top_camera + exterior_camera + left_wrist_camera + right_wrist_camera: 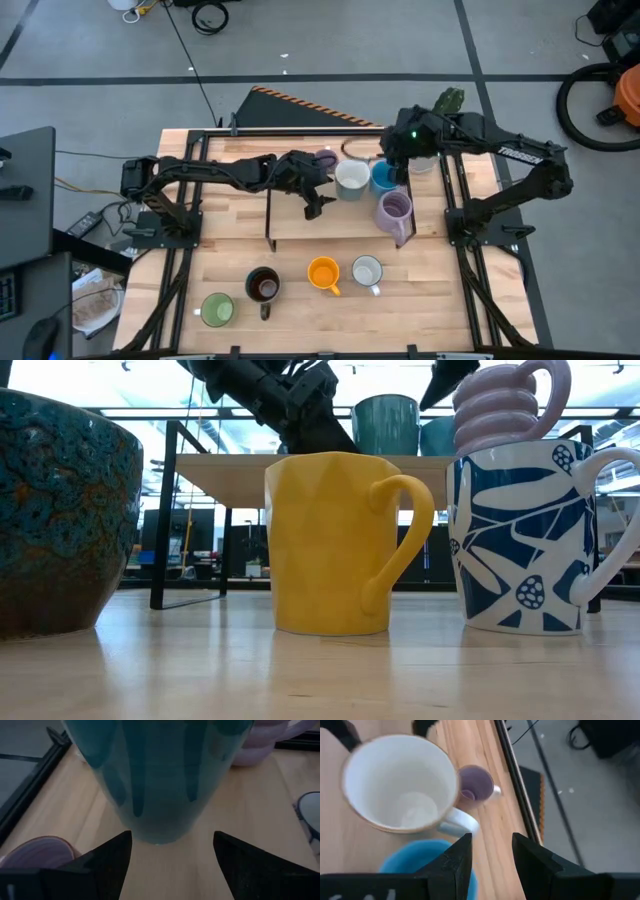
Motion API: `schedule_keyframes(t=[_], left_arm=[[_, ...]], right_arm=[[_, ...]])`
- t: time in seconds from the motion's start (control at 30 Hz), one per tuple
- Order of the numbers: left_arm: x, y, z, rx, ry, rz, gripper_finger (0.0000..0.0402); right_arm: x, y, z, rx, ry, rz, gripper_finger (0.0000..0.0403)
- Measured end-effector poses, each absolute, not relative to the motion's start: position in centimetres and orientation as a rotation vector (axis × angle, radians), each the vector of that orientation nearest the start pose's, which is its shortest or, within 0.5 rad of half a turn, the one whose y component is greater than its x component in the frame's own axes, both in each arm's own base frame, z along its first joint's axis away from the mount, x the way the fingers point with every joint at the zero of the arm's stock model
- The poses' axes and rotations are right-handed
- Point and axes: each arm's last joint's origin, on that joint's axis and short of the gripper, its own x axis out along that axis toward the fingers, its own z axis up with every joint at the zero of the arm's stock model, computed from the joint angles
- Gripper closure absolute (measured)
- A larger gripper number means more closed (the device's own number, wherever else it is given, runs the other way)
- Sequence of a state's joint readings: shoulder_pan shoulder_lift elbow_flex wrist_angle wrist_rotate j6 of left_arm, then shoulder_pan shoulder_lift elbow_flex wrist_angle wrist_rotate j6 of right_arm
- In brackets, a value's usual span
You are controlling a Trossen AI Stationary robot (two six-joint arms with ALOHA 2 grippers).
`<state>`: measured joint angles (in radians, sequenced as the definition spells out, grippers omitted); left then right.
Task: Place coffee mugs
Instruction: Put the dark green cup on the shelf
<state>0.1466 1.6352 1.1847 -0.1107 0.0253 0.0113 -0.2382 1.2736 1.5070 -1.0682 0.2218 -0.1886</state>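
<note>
The left pincer (pixel 318 205) hung with its fingers (pixel 100 865) spread wide and empty, pointing at the white mug (pixel 351 178) just ahead of it on the raised shelf (pixel 300 225); from its wrist, that mug's glazed teal side filled the view between the tips. The right pincer (pixel 395 168) stood over the blue mug (pixel 383 176), fingers (pixel 452 865) partly apart, and nothing showed between them; whether they touched the rim I could not tell. Behind the white mug sat a small purple mug (pixel 325 158), and near the shelf's front right edge stood the ribbed lavender mug (pixel 394 212). Down on the desk (pixel 300 310) waited the rest: the green mug (pixel 217 309), the dark mug (pixel 263 286), the orange mug (pixel 323 273) and the white patterned mug (pixel 367 272).
</note>
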Motion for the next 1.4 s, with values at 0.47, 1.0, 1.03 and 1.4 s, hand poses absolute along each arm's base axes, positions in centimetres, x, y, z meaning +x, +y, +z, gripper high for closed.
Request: schedule_keyframes(t=[0.47,1.0,1.03,1.4], left_arm=[[36.1,5.6,26.3,-0.029,0.556,0.069,0.0113],[36.4,5.6,26.7,-0.025,0.511,0.072,0.0113],[36.4,5.6,26.7,-0.024,0.507,0.073,0.0113],[36.4,5.6,26.8,-0.024,0.503,0.070,0.0113]], right_arm=[[23.5,-10.4,37.2,0.008,1.016,-0.236,0.0257],[24.6,-10.7,36.5,-0.005,1.012,-0.146,0.0257],[24.7,-10.7,36.4,-0.003,1.007,-0.138,0.0257],[25.2,-11.0,36.6,-0.029,0.965,-0.155,0.0257]])
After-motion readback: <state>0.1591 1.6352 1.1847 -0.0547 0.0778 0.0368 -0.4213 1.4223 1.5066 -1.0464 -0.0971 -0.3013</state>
